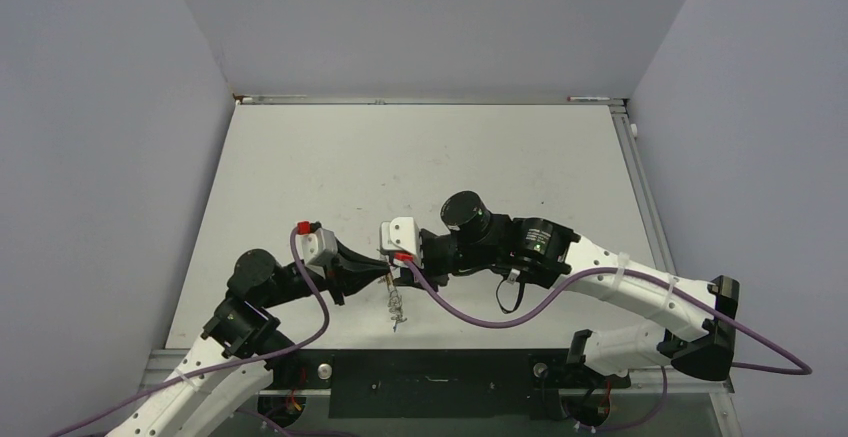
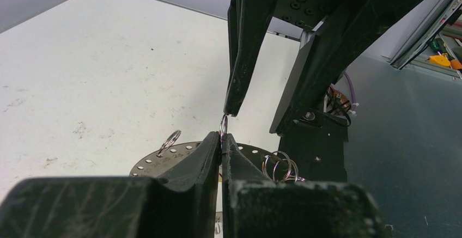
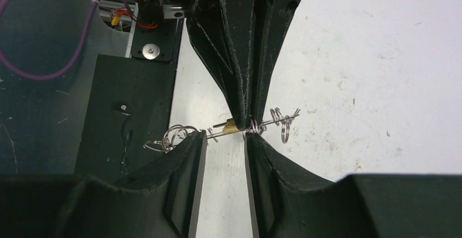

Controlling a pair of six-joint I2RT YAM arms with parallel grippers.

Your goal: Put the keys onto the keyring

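My left gripper (image 2: 222, 137) is shut on a small silvery split ring (image 2: 223, 124) at the rim of the keyring (image 2: 163, 159). In the left wrist view the keyring looks like a flat round piece with holes along its edge, carrying several small rings. In the right wrist view it is edge-on (image 3: 272, 119), with a yellow-headed key (image 3: 231, 123) beside the left fingertips. My right gripper (image 3: 226, 140) is open, with one jaw in line with the held spot. From above, both grippers (image 1: 388, 271) (image 1: 402, 277) meet tip to tip, with the bunch (image 1: 397, 309) hanging below. The blue-headed and dark-rimmed keys do not show.
The white table (image 1: 420, 167) stretches behind the grippers. Its near edge and the dark base plate (image 1: 440, 377) lie just below the hanging bunch. Purple cables (image 1: 470, 312) loop beside both arms. Grey walls enclose the table on three sides.
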